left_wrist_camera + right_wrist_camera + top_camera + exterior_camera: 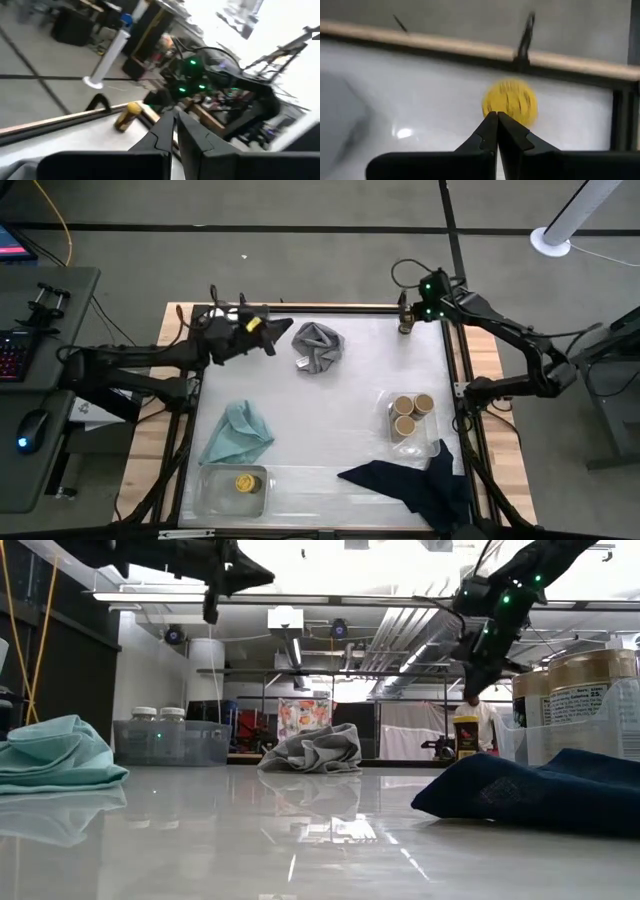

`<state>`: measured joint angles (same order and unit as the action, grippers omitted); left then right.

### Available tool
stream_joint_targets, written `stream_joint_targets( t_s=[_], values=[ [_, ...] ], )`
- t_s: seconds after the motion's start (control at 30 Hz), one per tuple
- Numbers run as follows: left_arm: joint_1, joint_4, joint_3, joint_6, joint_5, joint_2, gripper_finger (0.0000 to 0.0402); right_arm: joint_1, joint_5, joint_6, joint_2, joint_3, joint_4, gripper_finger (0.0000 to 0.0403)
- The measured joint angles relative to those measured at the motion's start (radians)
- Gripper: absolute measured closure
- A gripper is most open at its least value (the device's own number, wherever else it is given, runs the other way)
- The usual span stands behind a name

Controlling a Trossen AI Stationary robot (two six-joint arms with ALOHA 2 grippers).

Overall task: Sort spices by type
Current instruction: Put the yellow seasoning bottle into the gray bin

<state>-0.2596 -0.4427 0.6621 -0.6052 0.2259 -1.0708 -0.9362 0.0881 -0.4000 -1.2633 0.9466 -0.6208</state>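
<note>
We judge the sort well along but unfinished. Three tan-topped jars point(411, 413) stand together in the clear tray point(392, 397) near the right arm's base. One yellow-capped jar point(244, 482) lies in the tray point(208, 490) near the table's point(340, 380) front left corner. A second yellow-capped jar point(510, 102) stands alone at the table's far right corner, and it looks like the one left to move.

The right jaws point(497, 116) hang just above that jar, pressed shut tip to tip and holding nothing; the cap lies directly beyond their tips. They would need to open before closing on it.

The left jaws point(173, 116) are shut and empty too, raised over the table's far left, well apart from the jar point(126, 115), with the grey cloth point(317, 346) between.
</note>
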Motion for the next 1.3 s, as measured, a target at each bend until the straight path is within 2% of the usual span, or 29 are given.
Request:
stream_joint_targets(
  t_s=[0.1, 0.3, 0.67, 1.0, 1.3],
  values=[
    [-0.037, 0.002, 0.000, 0.000, -0.098, 0.028, 0.0392, 0.011, 0.040, -0.023, 0.000, 0.001, 0.078, 0.0402],
    [-0.071, 0.069, 0.000, 0.063, -0.245, 0.120, 0.0392, 0.010, 0.094, -0.075, -0.026, 0.001, 0.050, 0.0402],
    [-0.070, 0.224, 0.000, 0.164, -0.252, 0.283, 0.0392, 0.014, 0.155, -0.150, -0.110, 0.001, 0.098, 0.0402],
    [-0.070, 0.367, 0.000, 0.165, -0.250, 0.318, 0.0392, 0.030, 0.157, -0.198, -0.155, 0.005, 0.103, 0.0403],
    [-0.070, 0.371, 0.000, 0.197, -0.248, 0.327, 0.0392, 0.175, 0.135, -0.253, -0.161, 0.006, 0.080, 0.0403]
  ],
)
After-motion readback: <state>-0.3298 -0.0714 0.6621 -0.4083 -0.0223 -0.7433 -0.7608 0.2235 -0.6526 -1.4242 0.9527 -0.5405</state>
